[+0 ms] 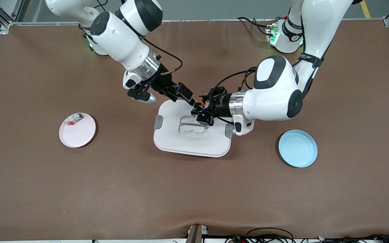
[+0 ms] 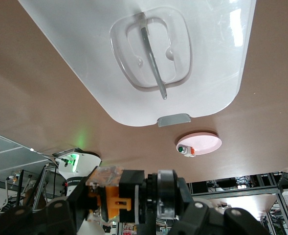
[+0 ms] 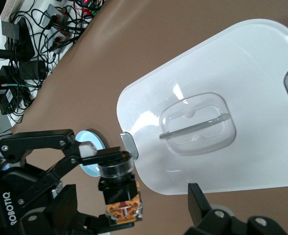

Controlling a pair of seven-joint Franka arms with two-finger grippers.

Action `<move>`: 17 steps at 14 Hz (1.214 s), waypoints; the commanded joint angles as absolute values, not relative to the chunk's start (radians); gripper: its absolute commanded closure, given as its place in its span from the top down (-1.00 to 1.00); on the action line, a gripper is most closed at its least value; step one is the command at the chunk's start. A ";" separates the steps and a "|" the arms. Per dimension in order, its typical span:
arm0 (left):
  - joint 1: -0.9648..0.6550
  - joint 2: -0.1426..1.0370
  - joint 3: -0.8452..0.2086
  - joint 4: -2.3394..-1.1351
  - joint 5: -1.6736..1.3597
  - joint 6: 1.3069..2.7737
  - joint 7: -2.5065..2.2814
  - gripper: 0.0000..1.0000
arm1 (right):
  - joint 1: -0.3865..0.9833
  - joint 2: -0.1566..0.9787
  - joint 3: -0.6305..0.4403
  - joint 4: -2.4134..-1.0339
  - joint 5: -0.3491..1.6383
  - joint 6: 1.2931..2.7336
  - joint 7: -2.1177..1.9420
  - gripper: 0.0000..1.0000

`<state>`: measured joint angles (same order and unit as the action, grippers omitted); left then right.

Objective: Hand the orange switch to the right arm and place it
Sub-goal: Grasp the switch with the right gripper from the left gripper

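The orange switch [image 1: 199,100] is a small black part with orange on it, held up in the air over the edge of a white lid [image 1: 181,141]. My left gripper [image 1: 200,105] is shut on it. In the left wrist view the switch [image 2: 109,198] lies crosswise in the left gripper [image 2: 128,205]. My right gripper [image 1: 186,97] is open and has come up to the switch. In the right wrist view the switch [image 3: 118,188] hangs between the spread fingers of the right gripper [image 3: 134,210], one finger [image 3: 198,200] standing apart from it.
A pink plate [image 1: 79,135] toward the right arm's end carries a small silver-and-orange piece [image 1: 74,118]. A blue plate [image 1: 297,148] lies toward the left arm's end. The white lid with a clear handle sits mid-table under both grippers.
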<state>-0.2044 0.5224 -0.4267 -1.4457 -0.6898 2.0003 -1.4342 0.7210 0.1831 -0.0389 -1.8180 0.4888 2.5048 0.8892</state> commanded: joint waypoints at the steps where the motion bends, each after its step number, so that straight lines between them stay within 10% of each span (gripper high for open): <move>1: -0.219 0.538 -0.423 -1.419 -0.707 2.014 -1.454 -1.00 | 0.755 0.242 -0.046 -1.750 0.506 2.525 0.884 1.00; 11: -0.221 0.538 -0.425 -1.405 -0.707 2.019 -1.457 -1.00 | 0.770 0.291 -0.046 -1.749 0.506 2.523 0.736 1.00; 17: -0.221 0.540 -0.423 -1.405 -0.706 2.019 -1.456 -1.00 | 0.767 0.290 -0.046 -1.741 0.515 2.520 0.747 -0.87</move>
<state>-0.2162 0.5319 -0.4269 -1.4295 -0.6906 2.0165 -1.4351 0.7615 0.2776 -0.0368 -1.7551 0.4934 2.5250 0.7562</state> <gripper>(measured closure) 0.282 0.551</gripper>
